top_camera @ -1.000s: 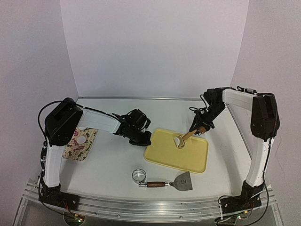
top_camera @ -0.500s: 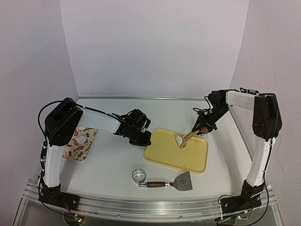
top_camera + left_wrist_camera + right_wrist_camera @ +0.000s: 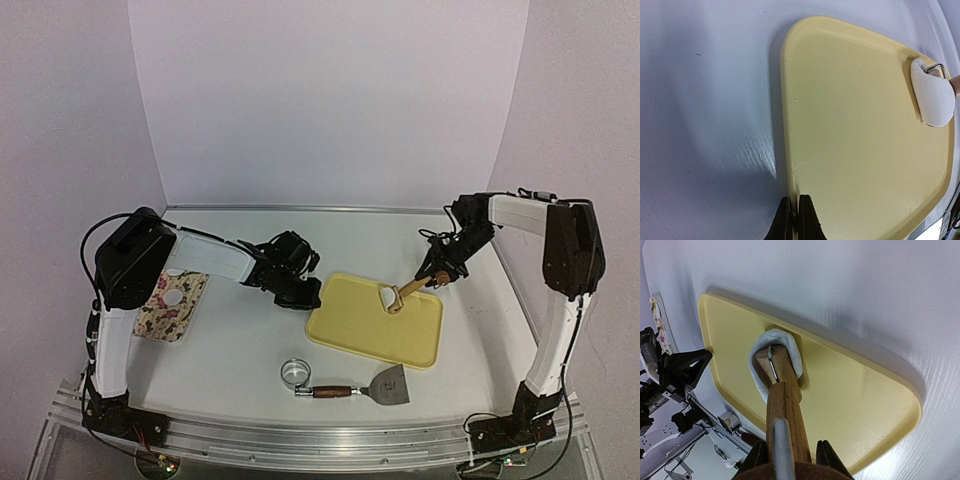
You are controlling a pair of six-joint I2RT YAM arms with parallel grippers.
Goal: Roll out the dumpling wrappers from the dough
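Wooden roller (image 3: 782, 390) gripped in right gripper (image 3: 432, 275), handle axis running left from it onto the white dough wrapper (image 3: 932, 102) near the middle of yellow board's (image 3: 370, 325) far edge, right arm nearest; left gripper (image 3: 792, 220) clenched at the board's left edge.

Bright, even light, soft shadows (a glare patch on the table (image 3: 757, 155)), wrist-view foreground slightly soft.
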